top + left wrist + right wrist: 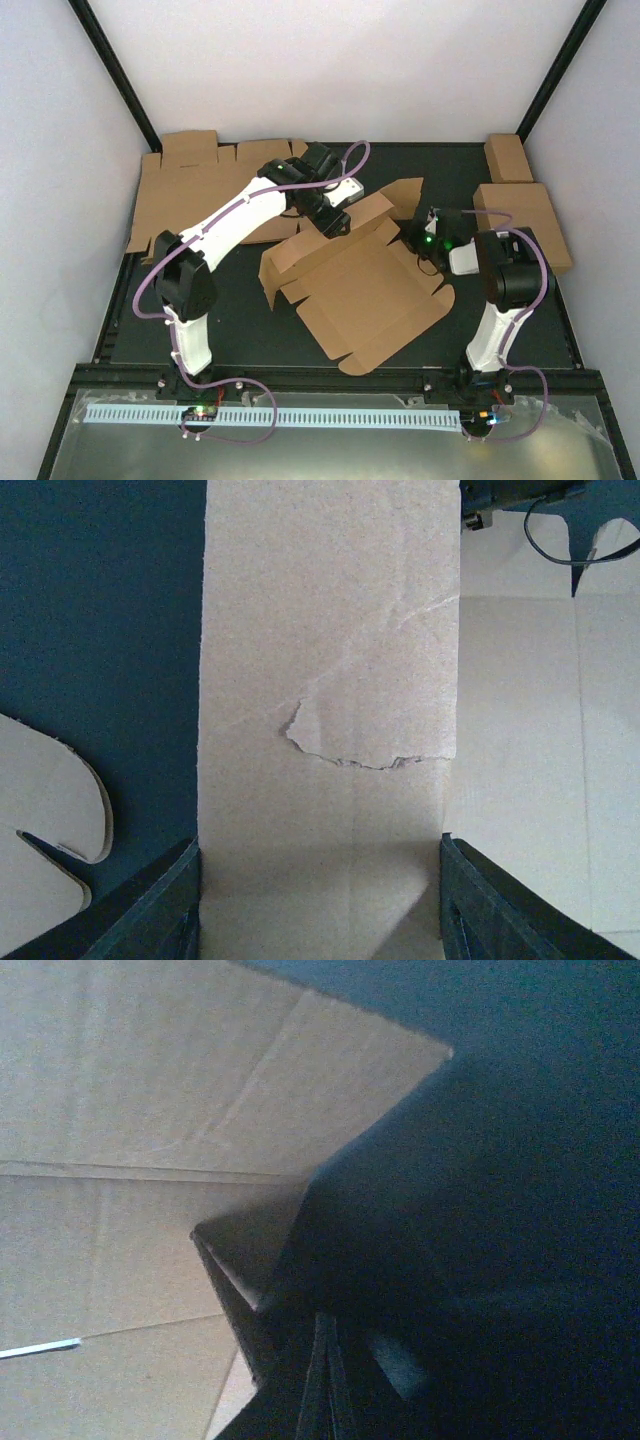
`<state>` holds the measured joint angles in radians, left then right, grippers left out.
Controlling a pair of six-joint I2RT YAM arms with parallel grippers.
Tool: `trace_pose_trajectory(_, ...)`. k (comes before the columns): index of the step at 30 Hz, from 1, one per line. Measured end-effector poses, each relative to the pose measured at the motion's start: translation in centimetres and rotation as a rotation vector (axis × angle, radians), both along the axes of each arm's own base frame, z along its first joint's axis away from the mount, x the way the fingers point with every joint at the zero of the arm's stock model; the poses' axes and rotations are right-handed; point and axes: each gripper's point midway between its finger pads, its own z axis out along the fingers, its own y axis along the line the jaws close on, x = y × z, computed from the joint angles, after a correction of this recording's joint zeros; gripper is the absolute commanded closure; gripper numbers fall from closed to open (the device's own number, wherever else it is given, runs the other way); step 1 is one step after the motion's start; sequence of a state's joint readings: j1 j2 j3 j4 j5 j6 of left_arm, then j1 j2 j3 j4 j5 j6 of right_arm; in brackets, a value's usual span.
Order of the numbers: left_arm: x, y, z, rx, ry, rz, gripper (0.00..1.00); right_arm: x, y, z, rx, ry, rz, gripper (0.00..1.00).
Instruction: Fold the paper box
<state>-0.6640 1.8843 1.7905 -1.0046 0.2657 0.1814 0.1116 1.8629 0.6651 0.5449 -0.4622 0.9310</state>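
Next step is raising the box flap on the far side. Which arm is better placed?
Left. The left pincer, open, straddles that flap of the paper box, square-on in its wrist view. The right pincer is shut at the box's right-hand edge.

The paper box (150, 1090) is filling the left and upper left of the frame, its brown panels showing pale crease lines and one corner jutting toward the upper right. The dark table (540, 1160) is taking up the whole right side. At bottom centre the right gripper (325, 1370) is sitting deep in shadow, fingers pressed together. Just left of them a shadowed flap (225, 1270) is standing up on edge; whether it's touching them is unclear. A thin white strip (40, 1348) is showing at the lower left edge.
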Motion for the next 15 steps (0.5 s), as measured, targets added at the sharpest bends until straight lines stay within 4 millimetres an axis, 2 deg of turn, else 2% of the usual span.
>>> trace_pose_trajectory(8,-0.2,-0.2,0.0,0.000,-0.001,-0.006,0.40,0.3,1.6,1.9,0.065,-0.094,0.081,0.98)
trace_pose_trajectory(15,-0.5,-0.2,-0.1,0.005,-0.003,-0.008,0.40,-0.9,3.0,2.0,0.057,-0.134,0.161,0.98)
